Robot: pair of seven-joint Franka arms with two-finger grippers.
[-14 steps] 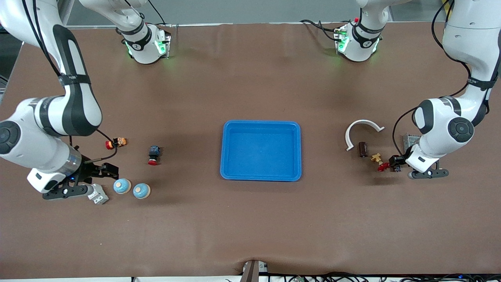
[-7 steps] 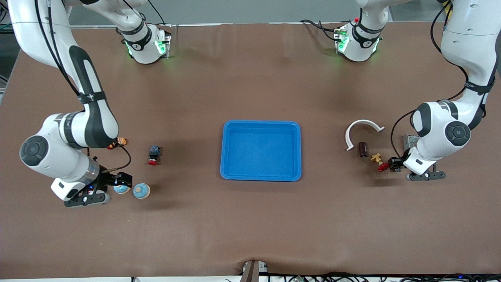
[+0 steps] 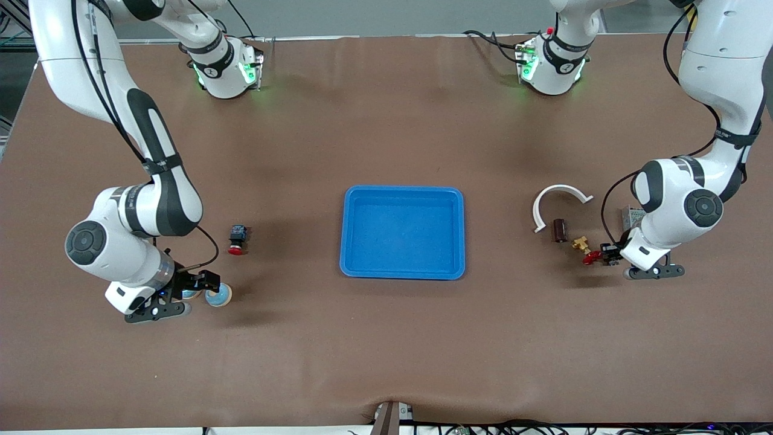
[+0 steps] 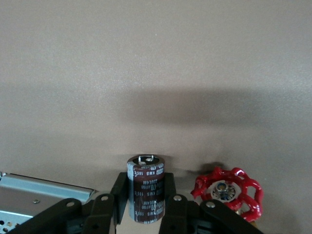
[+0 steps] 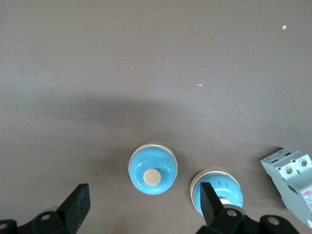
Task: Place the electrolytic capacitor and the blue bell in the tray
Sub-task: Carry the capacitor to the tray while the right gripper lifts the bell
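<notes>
The electrolytic capacitor (image 4: 146, 187), dark brown with a pale stripe, sits between the fingers of my left gripper (image 4: 145, 178), which is shut on its sides low over the table. In the front view that gripper (image 3: 609, 255) is toward the left arm's end and covers the capacitor. Two blue bells with cream knobs stand toward the right arm's end. My right gripper (image 5: 143, 185) hangs open over them. One blue bell (image 5: 152, 169) shows between its fingers and the other bell (image 5: 226, 187) lies partly under one finger. The front view shows one bell (image 3: 218, 296) beside that gripper (image 3: 199, 289). The blue tray (image 3: 403, 232) lies mid-table with nothing in it.
A red handwheel (image 4: 226, 192) and a metal box (image 4: 39, 195) flank the held capacitor. A brass piece (image 3: 581, 243), a dark brown cylinder (image 3: 560, 230) and a white arc (image 3: 558, 202) lie near them. A grey circuit breaker (image 5: 290, 185) stands beside the bells. A red-capped button (image 3: 237, 238) lies farther from the front camera than the bells.
My right arm has swung toward the tray, bringing its open gripper over the bells. My left gripper has closed on the capacitor and shifted slightly toward the tray.
</notes>
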